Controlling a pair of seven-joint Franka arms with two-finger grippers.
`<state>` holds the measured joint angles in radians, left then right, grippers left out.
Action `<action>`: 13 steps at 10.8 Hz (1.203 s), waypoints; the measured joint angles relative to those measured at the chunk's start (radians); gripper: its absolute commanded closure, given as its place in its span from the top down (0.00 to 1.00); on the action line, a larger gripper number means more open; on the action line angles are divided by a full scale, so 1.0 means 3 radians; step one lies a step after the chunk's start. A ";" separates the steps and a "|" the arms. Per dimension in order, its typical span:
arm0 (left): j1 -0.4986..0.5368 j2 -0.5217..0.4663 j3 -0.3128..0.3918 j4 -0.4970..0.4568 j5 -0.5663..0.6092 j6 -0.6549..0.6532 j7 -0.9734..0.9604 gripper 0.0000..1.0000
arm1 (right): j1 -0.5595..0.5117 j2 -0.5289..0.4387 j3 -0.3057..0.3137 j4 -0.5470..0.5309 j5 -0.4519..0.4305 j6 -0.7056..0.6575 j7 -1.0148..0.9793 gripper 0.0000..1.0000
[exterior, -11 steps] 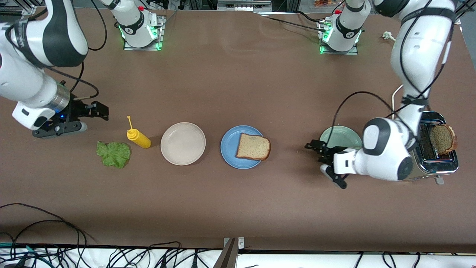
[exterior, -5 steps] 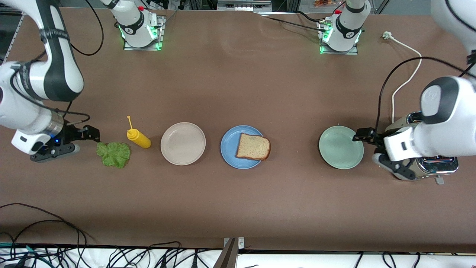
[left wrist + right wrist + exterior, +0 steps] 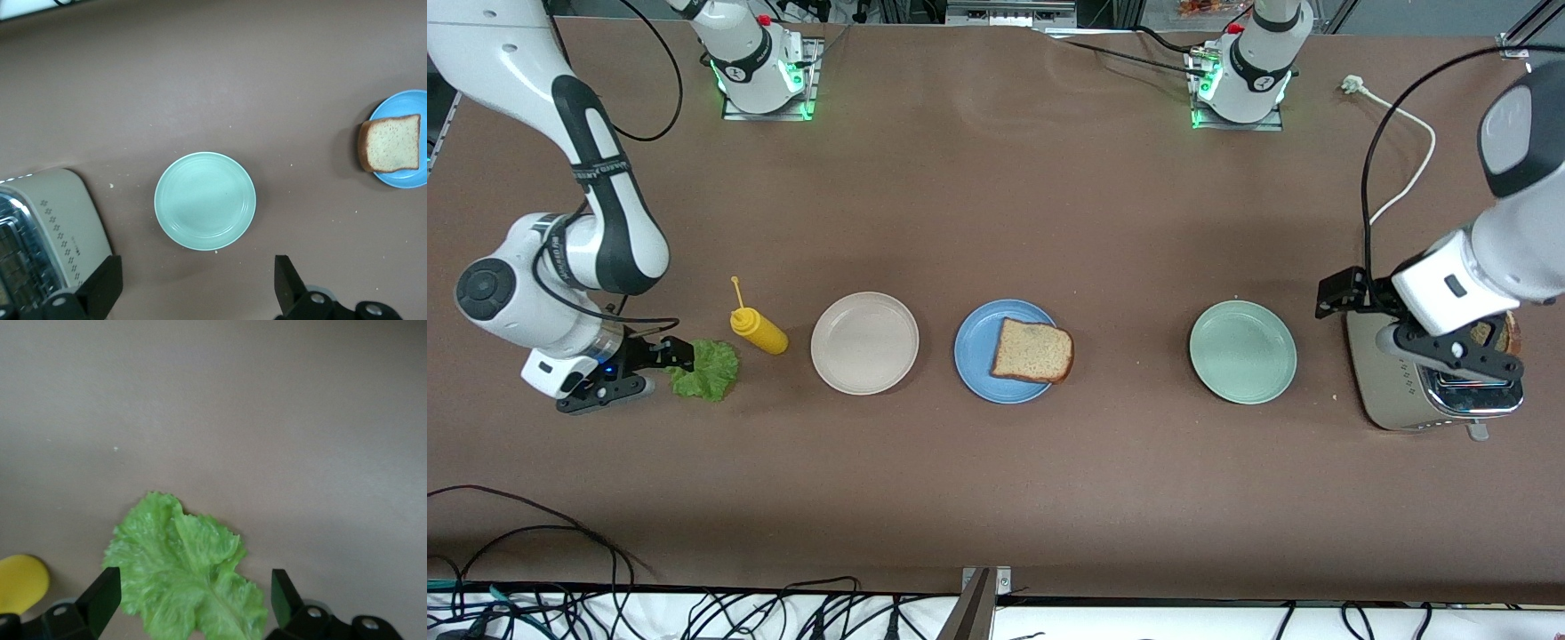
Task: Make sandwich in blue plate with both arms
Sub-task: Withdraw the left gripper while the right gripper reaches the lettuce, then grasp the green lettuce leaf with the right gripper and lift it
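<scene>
**Both claws shifted, one to the lettuce, one to the toaster**

Since the earlier frame my right claw had dropped from beside the bottle down to the lettuce, and my left claw had swung off the mint plate to a spot over the toaster. My right claw stood wide open and empty, its fingers straddling the near edge of the leaf. My left claw was also spread wide, holding nothing.

I saw the lettuce as a ruffled bright-green leaf with a pale midrib, lying flat on the table toward the right arm's end, just beside the yellow bottle. One slice of bread, pale brown and speckled with a darker crust, lay on the blue plate near the middle of the table, overhanging the rim slightly on the side toward the left arm's end. A second slice poked from the toaster, mostly hidden by my left arm. The beige plate sat between bottle and blue plate.
</scene>
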<state>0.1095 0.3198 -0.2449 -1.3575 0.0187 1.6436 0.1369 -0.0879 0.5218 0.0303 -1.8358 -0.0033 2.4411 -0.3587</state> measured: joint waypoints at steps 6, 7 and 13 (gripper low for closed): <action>-0.0330 -0.0874 0.0435 -0.0711 0.0014 -0.0045 -0.0066 1.00 | -0.0013 0.0022 0.0000 -0.0439 0.0001 0.0738 -0.0026 1.00; -0.0330 -0.0959 0.0438 -0.0808 0.0014 -0.0045 -0.0068 1.00 | -0.0014 0.0023 0.0000 -0.0447 0.0001 0.0772 -0.0035 1.00; -0.0337 -0.1101 0.0451 -0.1030 -0.0012 -0.0171 -0.0079 1.00 | -0.0185 0.0236 0.0064 -0.0533 0.0001 0.1203 -0.0207 0.73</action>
<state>0.0085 -0.0104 -0.1097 -1.6665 0.0149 1.5924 0.1132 -0.1434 0.5928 0.0494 -1.9958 -0.0031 2.8021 -0.4208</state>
